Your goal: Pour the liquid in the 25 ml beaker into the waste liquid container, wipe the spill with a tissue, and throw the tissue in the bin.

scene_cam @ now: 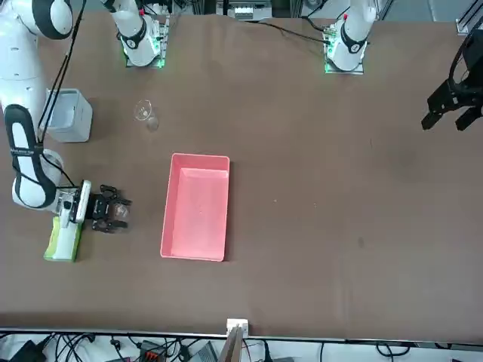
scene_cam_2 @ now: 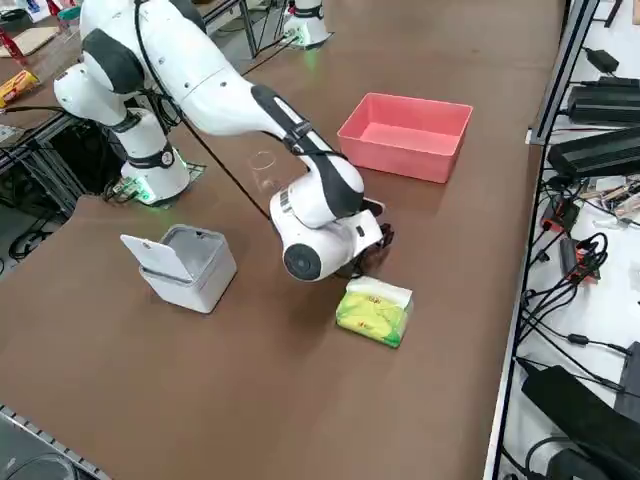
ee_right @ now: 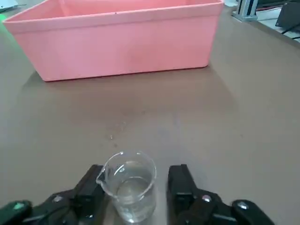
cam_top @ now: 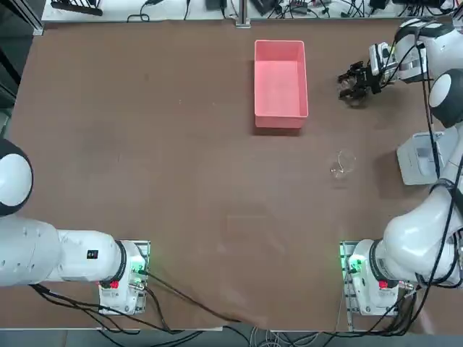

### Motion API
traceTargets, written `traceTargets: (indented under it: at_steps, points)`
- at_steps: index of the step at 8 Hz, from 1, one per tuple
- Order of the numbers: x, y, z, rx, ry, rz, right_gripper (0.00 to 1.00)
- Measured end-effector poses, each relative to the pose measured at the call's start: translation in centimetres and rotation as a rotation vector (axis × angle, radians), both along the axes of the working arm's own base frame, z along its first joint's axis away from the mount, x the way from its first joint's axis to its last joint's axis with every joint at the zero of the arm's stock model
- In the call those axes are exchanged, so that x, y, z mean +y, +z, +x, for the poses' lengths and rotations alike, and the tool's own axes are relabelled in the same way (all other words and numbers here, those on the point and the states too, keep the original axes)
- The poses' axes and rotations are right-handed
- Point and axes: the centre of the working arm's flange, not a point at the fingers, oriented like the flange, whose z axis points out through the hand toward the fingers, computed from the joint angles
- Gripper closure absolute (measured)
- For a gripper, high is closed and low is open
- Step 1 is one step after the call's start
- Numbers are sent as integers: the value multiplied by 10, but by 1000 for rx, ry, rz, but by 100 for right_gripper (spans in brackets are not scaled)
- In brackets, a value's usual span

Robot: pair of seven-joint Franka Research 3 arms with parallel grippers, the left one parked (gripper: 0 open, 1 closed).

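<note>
Brown table (cam_top: 181,181), top view: waste liquid container (cam_top: 281,85) stood near the far edge; right gripper (cam_top: 354,85) lay low beside it, toward the right edge.
Front view: larger beaker (scene_cam: 145,113) stood apart; green tissue pack (scene_cam: 63,240) sat beside the wrist.
Right side view: grey lidded bin (scene_cam_2: 188,264) stood well in from the near edge.
Right wrist view: 25 ml beaker (ee_right: 130,185) (liquid inside) stood between parted fingers (ee_right: 180,187), a gap showing on one side.

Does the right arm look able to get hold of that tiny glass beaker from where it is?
Probably yes. The right gripper already straddles the 25 ml beaker, one finger on each side and nothing between them. The pink tray stands well clear beyond.
</note>
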Motion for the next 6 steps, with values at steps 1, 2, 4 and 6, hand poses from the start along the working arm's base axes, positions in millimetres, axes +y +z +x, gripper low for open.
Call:
traceTargets:
  at_steps: [1, 2, 4, 6]
  points:
    - [0, 0, 0, 0, 0, 0, 29]
    - [0, 0, 0, -1, 0, -1, 36]
    - [0, 0, 1, -2, -1, -2, 51]
    - [0, 0, 1, -2, -1, -2, 51]
